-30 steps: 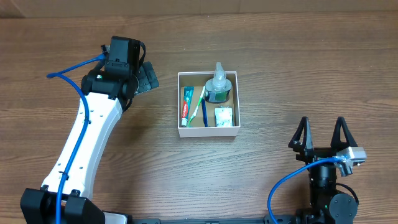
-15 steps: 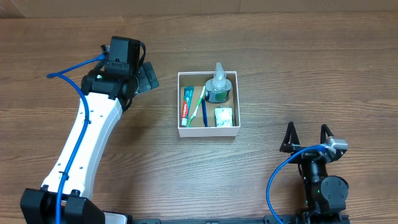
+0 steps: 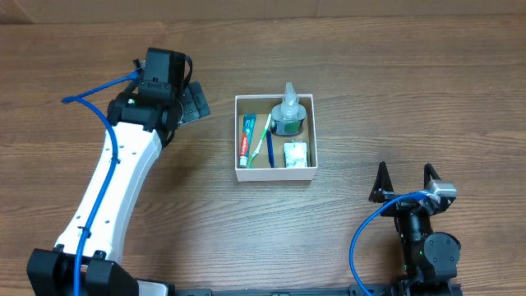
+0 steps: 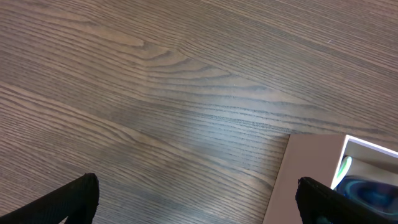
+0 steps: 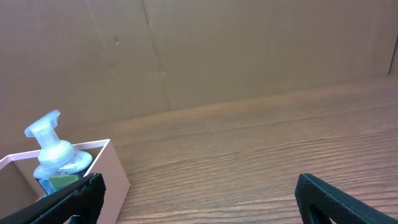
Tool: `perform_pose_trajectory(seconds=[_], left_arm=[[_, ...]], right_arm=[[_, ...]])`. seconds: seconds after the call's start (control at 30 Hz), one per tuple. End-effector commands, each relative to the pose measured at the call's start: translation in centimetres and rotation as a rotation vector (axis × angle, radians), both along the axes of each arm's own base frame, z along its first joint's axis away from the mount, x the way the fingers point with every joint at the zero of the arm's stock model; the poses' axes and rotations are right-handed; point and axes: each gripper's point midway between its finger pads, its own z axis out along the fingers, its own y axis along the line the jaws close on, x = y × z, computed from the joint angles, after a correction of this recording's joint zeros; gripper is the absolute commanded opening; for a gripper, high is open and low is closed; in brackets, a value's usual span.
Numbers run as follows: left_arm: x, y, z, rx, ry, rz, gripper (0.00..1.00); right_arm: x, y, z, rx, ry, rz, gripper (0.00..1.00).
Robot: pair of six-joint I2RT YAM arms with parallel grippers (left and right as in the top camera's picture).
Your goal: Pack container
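The container (image 3: 275,173) sits at the centre of the overhead frame and looks fully packed, and no loose toiletries are visible on the wooden table (image 3: 370,74). The step in hand is therefore probably just parking the arms.

The left gripper (image 3: 196,102) hovers at the upper left, just beside the box's left wall. Its fingers are spread wide and hold nothing. The right gripper (image 3: 404,173) is at the lower right, well apart from the box, likewise spread and empty.

To finish well, the left arm should pull away from the box rather than across it, so that no finger catches the thin wall and slides the box. Any pass above it should clear the pump bottle (image 3: 288,113), which rises over the rim.

The box is square and shallow, with white outer walls and a brown floor. A toothpaste tube (image 3: 245,136) lies along the left side, with a green-and-white toothbrush (image 3: 262,133) and a slim blue stick (image 3: 269,150) beside it. The pump bottle stands in the upper right corner, and a small green-printed packet (image 3: 296,154) lies below it.
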Motion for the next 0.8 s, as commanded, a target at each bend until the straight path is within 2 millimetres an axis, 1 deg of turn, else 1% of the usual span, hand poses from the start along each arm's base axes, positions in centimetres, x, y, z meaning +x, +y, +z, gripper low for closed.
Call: perform_pose_trajectory(seconds=[0.0, 0.67, 0.73, 0.77], left_arm=[[0.30, 0.25, 1.80, 0.014, -0.047, -0.008, 1.00], [0.30, 0.25, 1.80, 0.014, -0.047, -0.007, 1.00], [0.22, 0.27, 2.14, 0.012, -0.056, -0.007, 1.00], [0.08, 0.22, 2.68, 0.010, -0.070, -0.009, 1.00]], right_arm=[[0.00, 0.10, -0.17, -0.007, -0.004, 0.007, 1.00], [0.01, 0.10, -0.18, -0.007, -0.004, 0.007, 1.00], [0.00, 0.10, -0.17, -0.007, -0.004, 0.007, 1.00], [0.00, 0.10, -0.17, -0.007, -0.004, 0.007, 1.00]])
